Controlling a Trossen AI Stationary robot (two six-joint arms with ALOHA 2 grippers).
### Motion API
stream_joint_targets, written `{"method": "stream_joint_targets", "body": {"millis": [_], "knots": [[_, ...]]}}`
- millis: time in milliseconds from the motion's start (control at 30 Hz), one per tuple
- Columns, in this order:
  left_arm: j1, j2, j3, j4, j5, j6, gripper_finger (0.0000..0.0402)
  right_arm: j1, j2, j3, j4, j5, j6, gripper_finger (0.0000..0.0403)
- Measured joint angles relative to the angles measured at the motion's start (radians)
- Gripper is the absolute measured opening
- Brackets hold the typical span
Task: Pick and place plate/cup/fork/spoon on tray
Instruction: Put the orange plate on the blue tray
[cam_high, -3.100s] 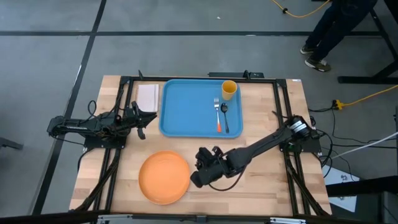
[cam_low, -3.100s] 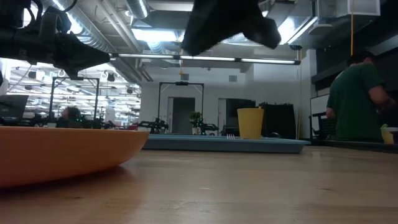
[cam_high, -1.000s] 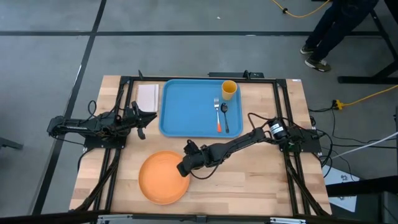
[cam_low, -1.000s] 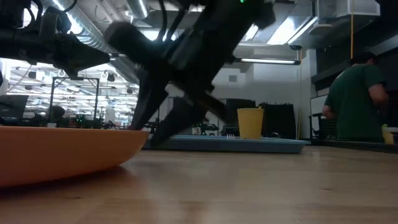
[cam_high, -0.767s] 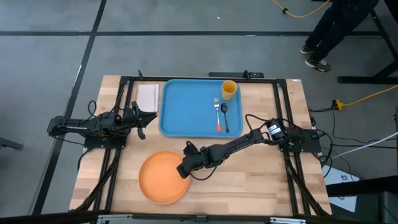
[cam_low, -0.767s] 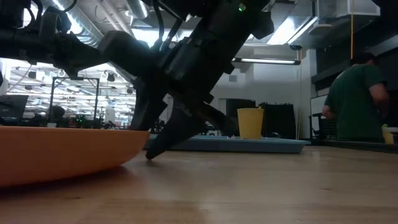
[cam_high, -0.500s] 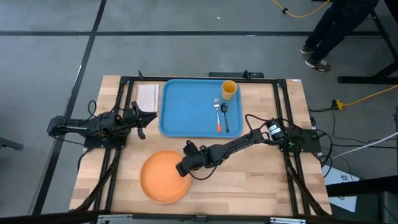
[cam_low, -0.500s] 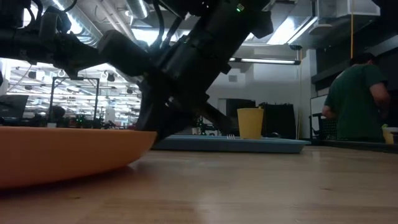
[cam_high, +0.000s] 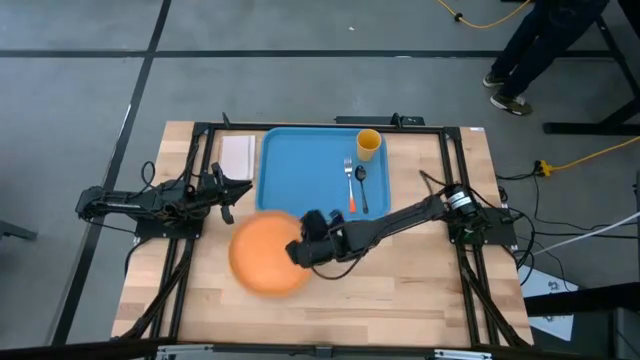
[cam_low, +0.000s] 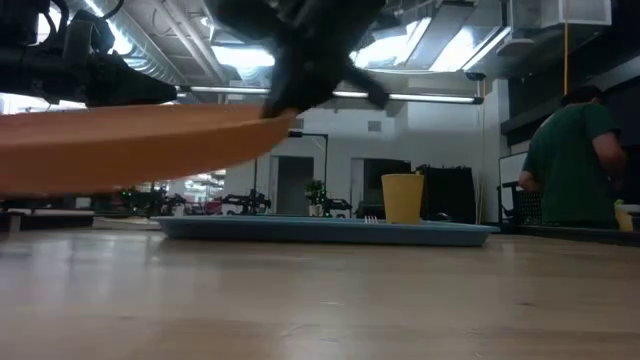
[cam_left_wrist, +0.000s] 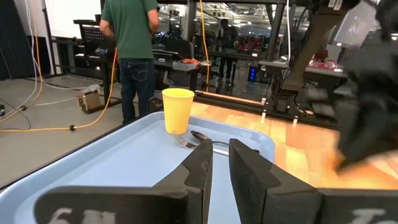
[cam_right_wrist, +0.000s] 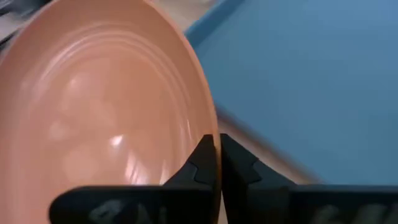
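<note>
Pinching the plate (cam_high: 265, 252) by its rim, the right gripper (cam_high: 303, 250) holds it clear of the desk (cam_high: 420, 295), near the tray (cam_high: 300, 175), probably for carrying across. Left gripper (cam_high: 222, 189) waits beside the tray, jaws nearly closed, empty.

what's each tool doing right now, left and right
Left tool: shut, empty, beside the tray.
Right tool: shut on the plate rim, lifted off the table.
</note>
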Motion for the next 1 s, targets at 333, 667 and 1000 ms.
{"method": "stream_joint_targets", "body": {"millis": [333,667,1000], "knots": [[0.0,0.0,0.0,-0.001,0.0,0.0,0.0047,-0.129,-0.051,0.068,-0.496,0.156,0.272,0.0006],[0.0,0.0,0.0,0.0,0.0,0.0,0.0047,-0.333,-0.061,0.069,-0.5,0.143,0.098,0.0006],[0.0,0.0,0.0,0.0,0.0,0.0,0.0047,-0.446,-0.06,0.003,-0.335,0.036,-0.128,0.0006]]}}
